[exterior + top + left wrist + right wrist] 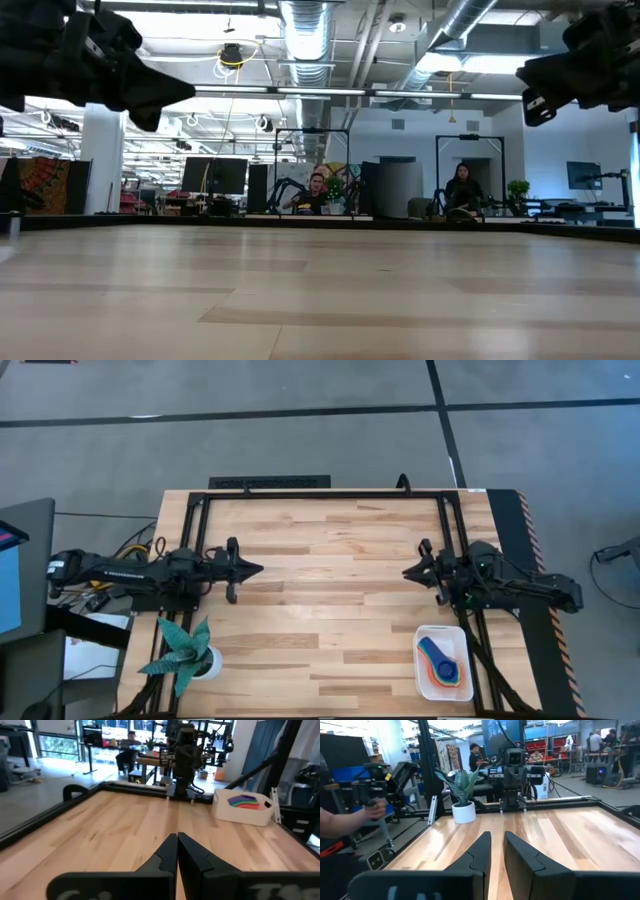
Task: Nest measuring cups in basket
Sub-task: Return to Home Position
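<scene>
No readable text, pale lettering along the left arm (pixel 110 571) at nine o'clock of the table (pixel 330 550) too small to make out, faint white marks on the left gripper (pixel 177 837) housing illegible, room screens (pixel 584 175) showing nothing legible.

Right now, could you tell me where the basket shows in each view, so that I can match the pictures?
High view: the basket sits at the bottom right, near the table's corner.
Low view: not in it.
Left wrist view: the basket is right of centre in the upper half, at the table's far side.
Right wrist view: not in it.
Shared landmark: the right arm, which stands beside the basket in both views.
</scene>
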Action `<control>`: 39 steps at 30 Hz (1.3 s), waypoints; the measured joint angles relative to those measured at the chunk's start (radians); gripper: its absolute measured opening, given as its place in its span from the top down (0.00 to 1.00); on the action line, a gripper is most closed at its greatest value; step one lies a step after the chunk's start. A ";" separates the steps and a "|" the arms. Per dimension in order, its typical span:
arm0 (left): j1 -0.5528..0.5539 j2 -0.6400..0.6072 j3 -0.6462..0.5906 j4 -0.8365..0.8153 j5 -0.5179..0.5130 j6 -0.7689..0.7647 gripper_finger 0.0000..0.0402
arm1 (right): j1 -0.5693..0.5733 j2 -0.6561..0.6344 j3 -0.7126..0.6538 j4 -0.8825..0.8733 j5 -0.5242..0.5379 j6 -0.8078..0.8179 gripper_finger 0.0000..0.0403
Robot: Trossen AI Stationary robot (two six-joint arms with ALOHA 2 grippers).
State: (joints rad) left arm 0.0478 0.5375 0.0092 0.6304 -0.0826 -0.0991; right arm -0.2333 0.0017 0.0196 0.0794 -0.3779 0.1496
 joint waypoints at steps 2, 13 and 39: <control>0.000 -0.084 0.000 -0.091 -0.011 0.006 1.00 | 0.000 -0.001 0.002 0.003 -0.014 0.000 0.81; 0.000 -0.539 -0.002 -0.559 -0.050 0.021 1.00 | -0.005 0.000 0.001 -0.014 -0.001 0.000 0.81; 0.000 -0.492 -0.003 -0.572 -0.087 0.291 1.00 | -0.005 0.010 0.002 -0.040 0.013 0.018 0.81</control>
State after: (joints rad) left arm 0.0475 0.0456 0.0067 0.0586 -0.1696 0.1920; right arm -0.2379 0.0120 0.0219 0.0393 -0.3649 0.1674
